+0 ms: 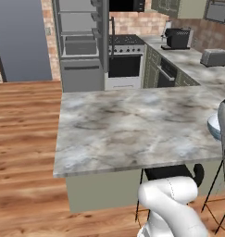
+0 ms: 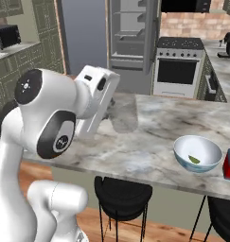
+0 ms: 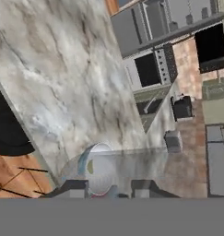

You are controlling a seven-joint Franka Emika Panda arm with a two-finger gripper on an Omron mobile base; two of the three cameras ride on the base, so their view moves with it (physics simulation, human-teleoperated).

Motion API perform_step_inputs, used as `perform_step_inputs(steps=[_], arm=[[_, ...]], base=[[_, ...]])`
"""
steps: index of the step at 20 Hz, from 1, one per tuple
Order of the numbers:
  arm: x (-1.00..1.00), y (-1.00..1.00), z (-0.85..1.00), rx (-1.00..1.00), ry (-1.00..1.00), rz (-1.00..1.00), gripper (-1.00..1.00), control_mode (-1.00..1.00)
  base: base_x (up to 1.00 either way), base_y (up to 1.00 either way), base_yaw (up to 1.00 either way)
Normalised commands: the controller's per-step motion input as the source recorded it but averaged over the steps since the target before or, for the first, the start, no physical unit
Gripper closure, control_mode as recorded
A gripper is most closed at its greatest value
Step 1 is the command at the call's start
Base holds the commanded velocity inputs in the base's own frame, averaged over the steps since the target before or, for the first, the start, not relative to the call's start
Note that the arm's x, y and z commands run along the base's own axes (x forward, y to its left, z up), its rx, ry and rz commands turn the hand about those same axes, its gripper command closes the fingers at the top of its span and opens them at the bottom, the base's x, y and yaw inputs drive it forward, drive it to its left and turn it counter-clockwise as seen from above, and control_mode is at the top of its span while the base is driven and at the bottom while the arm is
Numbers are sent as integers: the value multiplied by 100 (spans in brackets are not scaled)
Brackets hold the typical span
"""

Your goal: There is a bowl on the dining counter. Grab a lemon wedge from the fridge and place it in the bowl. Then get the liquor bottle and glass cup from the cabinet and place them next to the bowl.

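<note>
Currently the gripper [image 3: 109, 188] is clamping narrow on the glass cup [image 2: 124, 117], with its tips sitting either side of the clear wall in the hand view. The cup [image 3: 132, 167] is hanging upright over the left part of the dining counter [image 2: 149, 137], well apart from the bowl [image 2: 198, 153]; whether its base is touching the slab, cannot tell.

The bowl is sitting near the counter's front edge, toward the right end. The lemon wedge [image 2: 194, 159] is lying inside it on the bottom. The bottle [image 2: 229, 165] is standing just beside the bowl on its right, cut off by the picture edge, red part showing.

In the left base view the bowl [image 1: 214, 126] is peeking in at the counter's [image 1: 132, 125] right side. In the hand view the bowl [image 3: 96, 167] is showing through the cup, close to the slab's [image 3: 53, 69] edge.

The fridge [image 2: 130, 38] is standing open beyond the counter's far edge, shelves showing, with the oven [image 2: 175, 71] beside it. A black stool [image 2: 122, 196] is sitting under the front edge. A toaster [image 1: 214, 57] and a coffee machine [image 1: 178, 38] are sitting on the back worktop.
</note>
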Motion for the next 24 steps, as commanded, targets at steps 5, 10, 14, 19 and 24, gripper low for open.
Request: perform_step_inputs(steps=[5,10,14,19,24], arm=[[68,0,-66,-1,58,21,100,-100],[18,-2,-47,-5,6,13,100,-100],[14,-10,-49,10,0,6,100,-100],[33,-5,-65,8,0,8,100,-100],[39,-2,-51,4,1,6,100,-100]], base=[[0,0,0],[0,0,0],[0,0,0],[0,0,0],[0,0,0]])
